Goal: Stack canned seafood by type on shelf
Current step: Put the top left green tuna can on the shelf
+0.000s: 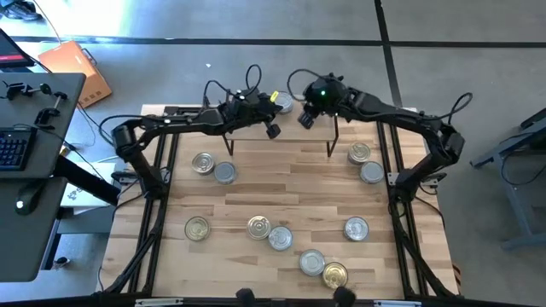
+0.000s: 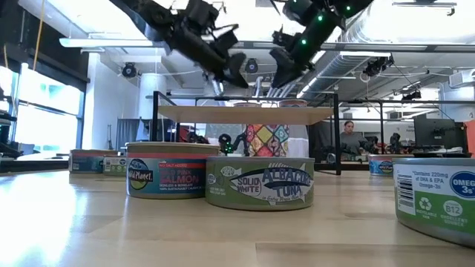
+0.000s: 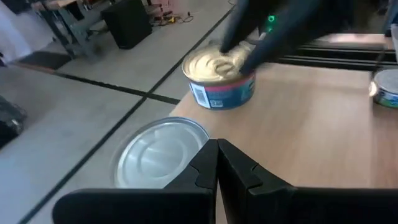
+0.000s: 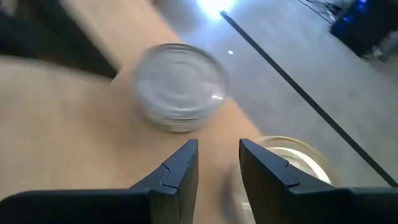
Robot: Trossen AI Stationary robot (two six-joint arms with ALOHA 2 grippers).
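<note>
Early in the task. Both arms work above the shelf (image 1: pixel 281 128) at the far edge of the table (image 1: pixel 290 183).

Shelf holds two tins, side by side near its far edge: a gold-lidded tin (image 3: pixel 219 79) with a blue and red label, and a silver-lidded tin (image 3: pixel 163 152). Each stands on the board itself, nothing stacked on either.

Left gripper (image 3: pixel 217 163) hovers over the shelf just beside the silver-lidded tin, fingers pressed together, nothing between them. Right gripper (image 4: pixel 217 163) hangs over the gold-lidded tin, fingers apart, nothing held. In the right wrist view the silver-lidded tin (image 4: pixel 180 84) lies ahead of it.

Ten tins left on the tabletop in the high view:
- pair at left (image 1: pixel 213 167), one gold, one silver
- pair at right (image 1: pixel 365 162), same mix
- single gold tin (image 1: pixel 197 228) near left
- gold and silver pair at centre (image 1: pixel 270 232)
- single silver tin (image 1: pixel 356 228)
- pair at near edge (image 1: pixel 323 268)

Low view reads two labels: pink salmon (image 2: pixel 165 175) and albacore tuna (image 2: pixel 259 183).

Judgement: one tin of each type placed as stack bases; the bulk of sorting remains.
</note>
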